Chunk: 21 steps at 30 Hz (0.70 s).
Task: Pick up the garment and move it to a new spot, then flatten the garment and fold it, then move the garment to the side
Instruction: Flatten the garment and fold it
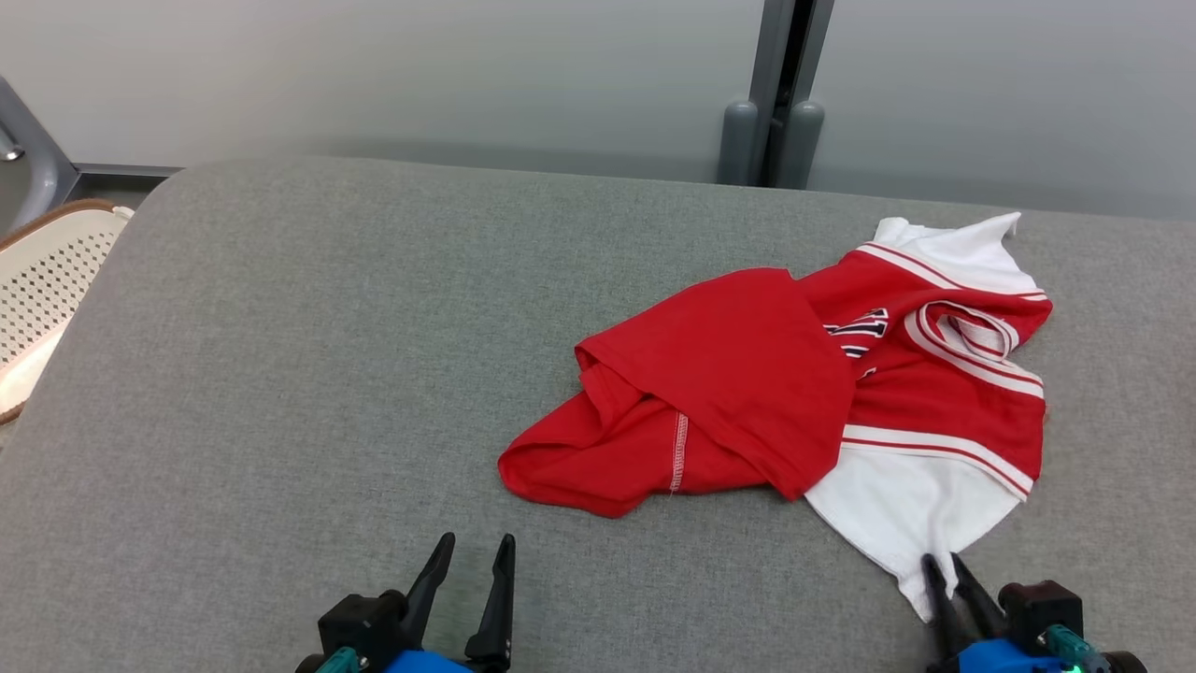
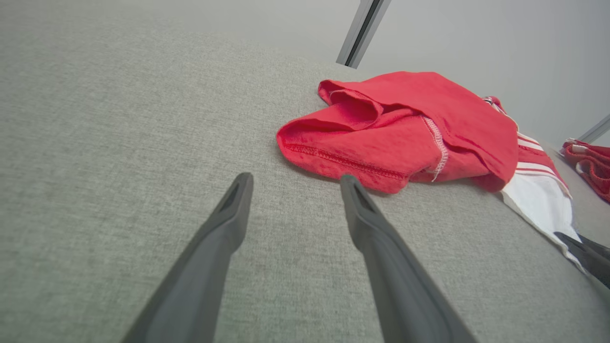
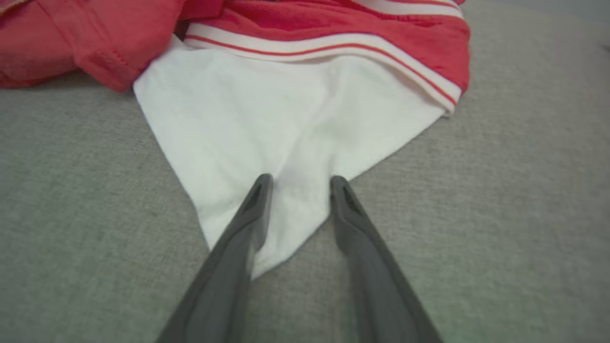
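Head view: nearest, the left gripper [image 1: 476, 540] hangs with fingers spread and empty over the bare grey cushion [image 1: 280, 374], while the right gripper [image 1: 942, 561] straddles the white corner of the garment [image 1: 747, 374], jaws narrowed but apart, nothing pinched yet, probably lining up the first lift. Beyond them the red-and-white garment lies crumpled right of centre, not yet flattened, with a pale wall [image 1: 374, 75] behind

Your head cam looks down over the grey surface [image 1: 280, 374]; both wrist cams sit low, close, facing the garment [image 1: 775, 383] all three share.
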Available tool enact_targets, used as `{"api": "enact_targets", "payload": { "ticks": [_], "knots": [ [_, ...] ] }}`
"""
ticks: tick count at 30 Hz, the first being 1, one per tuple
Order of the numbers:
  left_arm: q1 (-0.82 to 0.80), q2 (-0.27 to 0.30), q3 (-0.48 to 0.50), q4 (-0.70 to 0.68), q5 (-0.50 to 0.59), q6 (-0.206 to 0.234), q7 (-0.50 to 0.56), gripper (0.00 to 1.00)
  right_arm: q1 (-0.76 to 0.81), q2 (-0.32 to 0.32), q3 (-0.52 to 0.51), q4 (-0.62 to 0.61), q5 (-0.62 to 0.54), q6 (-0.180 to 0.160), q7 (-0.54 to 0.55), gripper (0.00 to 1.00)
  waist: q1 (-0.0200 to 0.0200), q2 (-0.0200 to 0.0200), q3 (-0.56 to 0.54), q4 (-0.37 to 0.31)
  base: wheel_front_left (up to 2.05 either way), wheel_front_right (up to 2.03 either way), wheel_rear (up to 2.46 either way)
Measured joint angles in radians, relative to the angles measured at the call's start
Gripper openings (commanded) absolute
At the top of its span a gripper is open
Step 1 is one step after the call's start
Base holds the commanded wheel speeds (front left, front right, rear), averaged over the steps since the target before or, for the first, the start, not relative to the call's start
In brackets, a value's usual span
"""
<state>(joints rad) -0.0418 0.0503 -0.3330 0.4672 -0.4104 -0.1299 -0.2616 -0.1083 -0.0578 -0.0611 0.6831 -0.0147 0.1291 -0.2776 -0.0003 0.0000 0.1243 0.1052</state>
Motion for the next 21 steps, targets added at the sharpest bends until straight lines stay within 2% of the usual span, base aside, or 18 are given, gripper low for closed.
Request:
{"api": "enact_targets", "payload": {
  "ticks": [5, 10, 13, 14, 15, 16, 21],
  "knots": [
    [0.014, 0.000, 0.018, -0.014, 0.005, 0.000, 0.000, 1.00, 0.013, 0.004, -0.093, -0.025, -0.029, 0.003, 0.008, 0.00, 0.0001, 0.0000, -0.014, -0.017, 0.00, 0.00, 0.00],
    [0.016, 0.000, 0.004, -0.044, 0.006, 0.000, 0.000, 1.00, 0.061, -0.076, -0.229, -0.070, -0.059, 0.002, 0.014, 0.00, 0.0002, 0.0000, -0.030, -0.039, 0.00, 0.00, 0.00],
    [0.006, 0.000, -0.021, -0.071, 0.000, 0.000, 0.000, 1.00, 0.066, -0.092, -0.276, -0.093, -0.073, 0.002, 0.014, 0.00, 0.0002, 0.0000, -0.029, -0.051, 0.00, 0.00, 0.00],
    [-0.003, 0.001, -0.037, -0.084, -0.005, 0.000, 0.000, 1.00, 0.066, -0.090, -0.283, -0.102, -0.073, 0.002, 0.014, 0.06, 0.0002, 0.0000, -0.026, -0.055, 0.00, 0.00, 0.00],
    [-0.014, 0.001, -0.052, -0.095, -0.007, 0.000, 0.000, 1.00, 0.063, -0.085, -0.286, -0.116, -0.073, 0.002, 0.014, 0.88, 0.0002, 0.0000, -0.022, -0.059, 0.00, 0.00, 0.00],
    [-0.026, 0.000, -0.070, -0.109, -0.018, 0.000, 0.000, 1.00, 0.057, -0.079, -0.285, -0.128, -0.073, 0.002, 0.014, 1.00, 0.0002, 0.0000, -0.017, -0.064, 0.00, 0.00, 0.00],
    [-0.109, 0.000, -0.250, -0.145, -0.094, 0.000, 0.000, 1.00, 0.024, -0.037, -0.252, -0.184, -0.072, 0.002, 0.014, 1.00, 0.0003, 0.0000, 0.020, -0.090, 0.00, 0.00, 0.00]
  ]
}}
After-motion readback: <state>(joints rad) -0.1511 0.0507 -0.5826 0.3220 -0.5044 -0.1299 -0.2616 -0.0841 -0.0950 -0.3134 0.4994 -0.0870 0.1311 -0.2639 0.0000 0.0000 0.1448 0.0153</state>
